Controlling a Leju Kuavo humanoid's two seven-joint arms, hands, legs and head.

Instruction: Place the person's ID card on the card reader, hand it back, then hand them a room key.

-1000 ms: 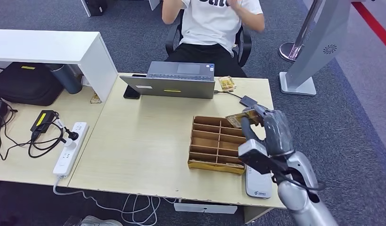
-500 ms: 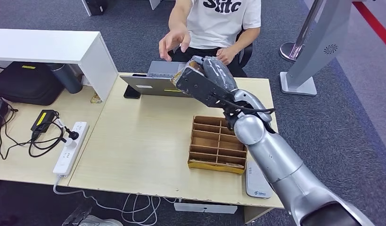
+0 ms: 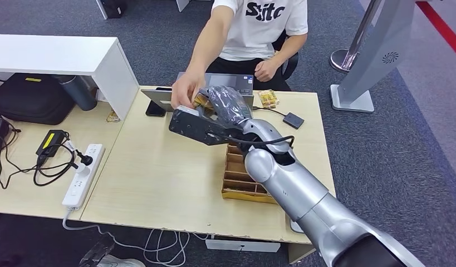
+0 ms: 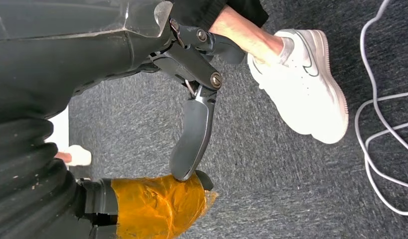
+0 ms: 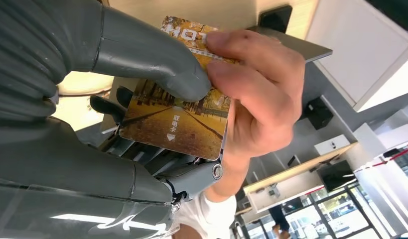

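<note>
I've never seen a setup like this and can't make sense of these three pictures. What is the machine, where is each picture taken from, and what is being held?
It is a humanoid robot with silver arms. The head view looks down on a pale wooden desk holding a grey laptop, a brown cardboard divider tray and a white power strip. The right hand holds out an autumn-picture room key card, pinched by its grey fingers. The seated person's hand grips the same card. The right wrist view shows this close up. The left wrist view shows the left hand hanging over grey carpet.
</note>
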